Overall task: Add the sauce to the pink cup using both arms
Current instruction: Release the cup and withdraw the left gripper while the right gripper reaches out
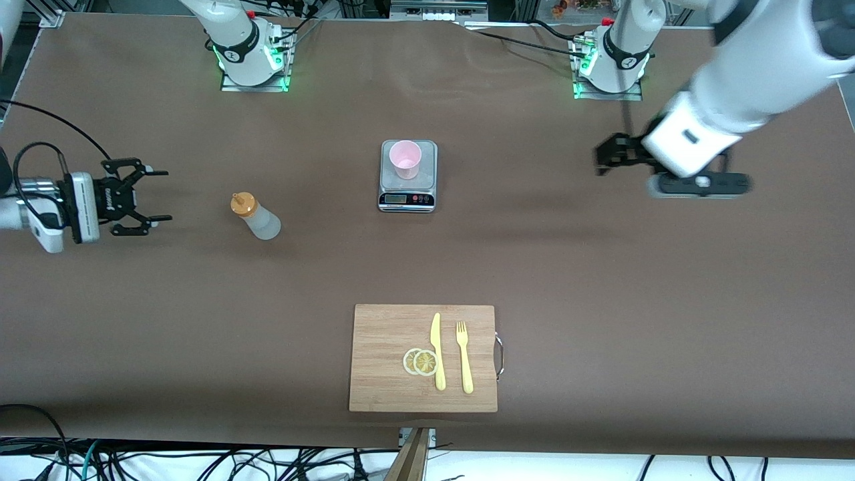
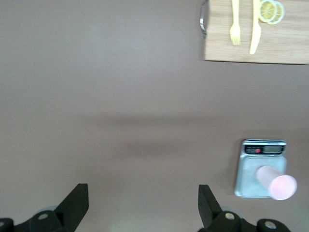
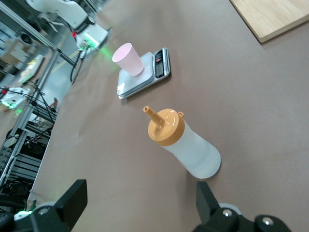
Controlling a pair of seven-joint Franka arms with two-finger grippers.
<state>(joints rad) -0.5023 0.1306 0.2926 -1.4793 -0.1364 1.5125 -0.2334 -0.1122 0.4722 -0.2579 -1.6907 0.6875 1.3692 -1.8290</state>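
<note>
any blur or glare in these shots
Front view: left arm and its claw are smeared by motion blur; green base lights glow; no glare on the table. Left wrist view: slightly soft, pink cup blurred. Right wrist view: sauce sharp.

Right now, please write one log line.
sauce: standing, untouched | pink cup: on scale | right gripper: open | left gripper: open
</note>
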